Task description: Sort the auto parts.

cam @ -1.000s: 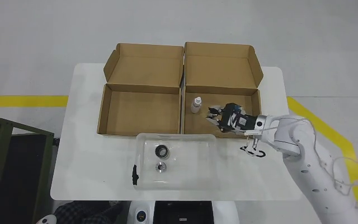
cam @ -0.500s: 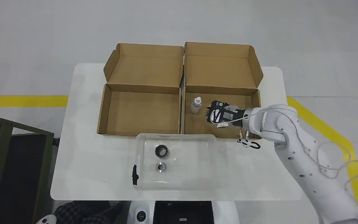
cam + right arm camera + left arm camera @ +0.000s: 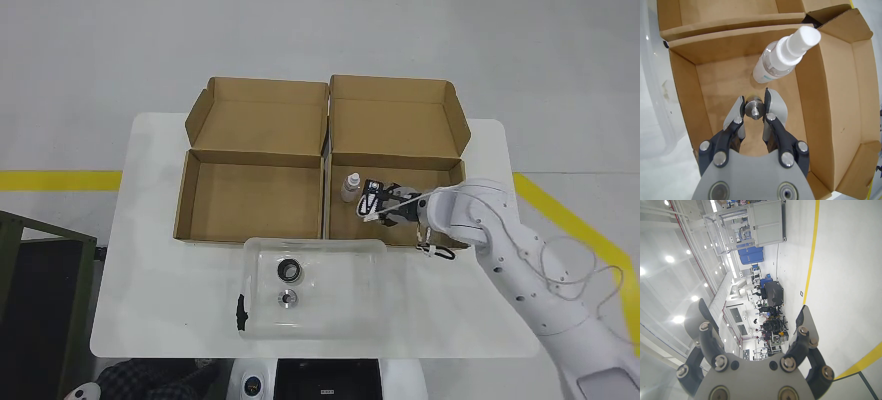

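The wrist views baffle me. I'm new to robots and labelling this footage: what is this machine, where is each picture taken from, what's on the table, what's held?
This is a two-armed robot sorting parts at a white table. The top view looks down from above its arms: an open cardboard left box and right box, and nearer the robot a clear tray holding two round metal parts. Each wrist view comes from a camera on that arm. The right pincer, above the right box beside a standing white spray bottle, is shut on a small metal part. The left pincer is open and empty, facing the hall.
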